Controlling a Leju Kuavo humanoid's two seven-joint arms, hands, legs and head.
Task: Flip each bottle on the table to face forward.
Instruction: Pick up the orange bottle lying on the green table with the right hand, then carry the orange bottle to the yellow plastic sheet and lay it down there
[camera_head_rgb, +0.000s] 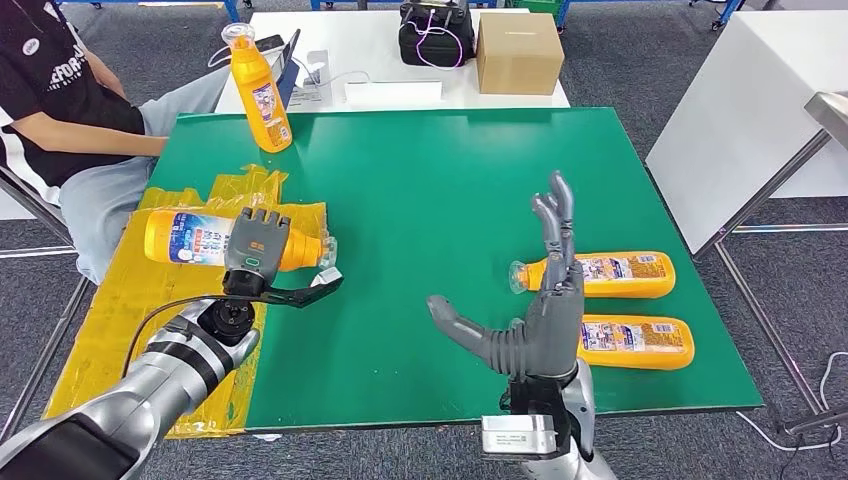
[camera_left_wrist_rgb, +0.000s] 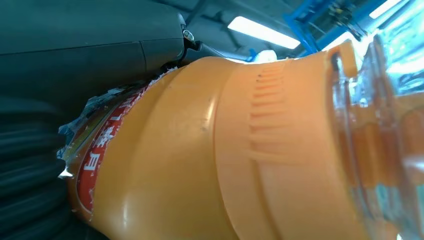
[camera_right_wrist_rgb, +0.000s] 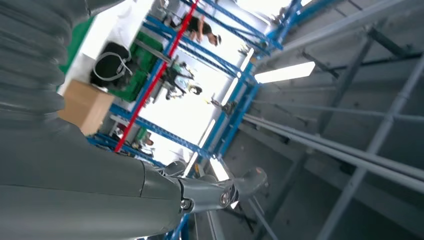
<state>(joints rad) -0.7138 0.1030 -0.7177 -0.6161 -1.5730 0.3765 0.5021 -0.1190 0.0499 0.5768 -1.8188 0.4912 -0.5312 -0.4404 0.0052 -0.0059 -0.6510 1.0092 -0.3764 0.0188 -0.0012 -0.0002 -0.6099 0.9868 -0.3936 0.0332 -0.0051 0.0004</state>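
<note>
Four orange bottles on the green table (camera_head_rgb: 430, 180): one upright bottle (camera_head_rgb: 260, 95) at the far left edge, two lying side by side at the right, the farther lying bottle (camera_head_rgb: 610, 274) and the nearer lying bottle (camera_head_rgb: 640, 343), and a held bottle (camera_head_rgb: 190, 238) on its side over the yellow sheet (camera_head_rgb: 130, 290). Labels carry blue, red and white print, too small to read from the head view; up close in the left wrist view there's red-and-white lettering on a torn label, not legible. Left hand (camera_head_rgb: 258, 252) lies palm-down over the held bottle, fingers wrapped across its body near the neck, clear cap pointing right. Right hand (camera_head_rgb: 535, 310) stands edge-up, fingers straight and together, thumb out to the left, holding nothing, raised high above the table. A seated person (camera_head_rgb: 70, 110) waits at far left.
</note>
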